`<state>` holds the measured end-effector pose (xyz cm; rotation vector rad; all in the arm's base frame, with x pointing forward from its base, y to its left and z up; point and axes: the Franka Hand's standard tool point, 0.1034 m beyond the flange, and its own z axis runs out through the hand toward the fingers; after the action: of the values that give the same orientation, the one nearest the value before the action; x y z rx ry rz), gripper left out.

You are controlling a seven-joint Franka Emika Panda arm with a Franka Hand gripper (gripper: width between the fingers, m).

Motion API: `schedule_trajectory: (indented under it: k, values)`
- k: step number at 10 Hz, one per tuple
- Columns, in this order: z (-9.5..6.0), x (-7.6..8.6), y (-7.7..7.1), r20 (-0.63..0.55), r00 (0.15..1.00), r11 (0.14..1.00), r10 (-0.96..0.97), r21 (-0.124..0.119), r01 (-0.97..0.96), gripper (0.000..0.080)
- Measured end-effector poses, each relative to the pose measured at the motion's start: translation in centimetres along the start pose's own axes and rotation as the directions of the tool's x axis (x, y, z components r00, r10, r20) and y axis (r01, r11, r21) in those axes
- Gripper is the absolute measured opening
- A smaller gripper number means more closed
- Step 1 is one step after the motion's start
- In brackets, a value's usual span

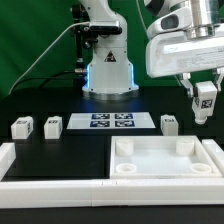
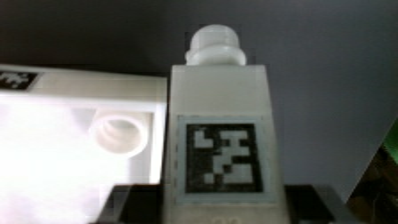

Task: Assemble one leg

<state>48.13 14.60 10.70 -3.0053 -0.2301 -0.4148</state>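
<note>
The pincer (image 1: 205, 100) is clamped on the leg (image 1: 205, 95), holding it off the dark surface (image 1: 90, 150), with the flat sides of the block between its jaws and the tagged face turned to the wrist camera. The leg is a smooth white plastic cuboid, and a rounded, stepped peg (image 2: 215, 45) sits at the end farthest from the pincer. It looks light, rigid and a little slick. Those flat sides probably offer the surest hold, taken near the end opposite the peg so that the peg stays free. Below the pincer lies the tray-like top (image 1: 165, 160), moulded in hard white plastic, with a round corner socket (image 2: 119, 130) showing beside the leg. Three other legs (image 1: 52, 125) stand well apart from the pincer.
</note>
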Motion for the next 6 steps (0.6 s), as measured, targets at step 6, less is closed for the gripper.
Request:
schedule_trajectory:
  k: [6]
  values:
    - [-0.6, 5.1, 4.7, -0.034, 0.993, 0.993, -0.113, -0.023, 0.112, 0.0294]
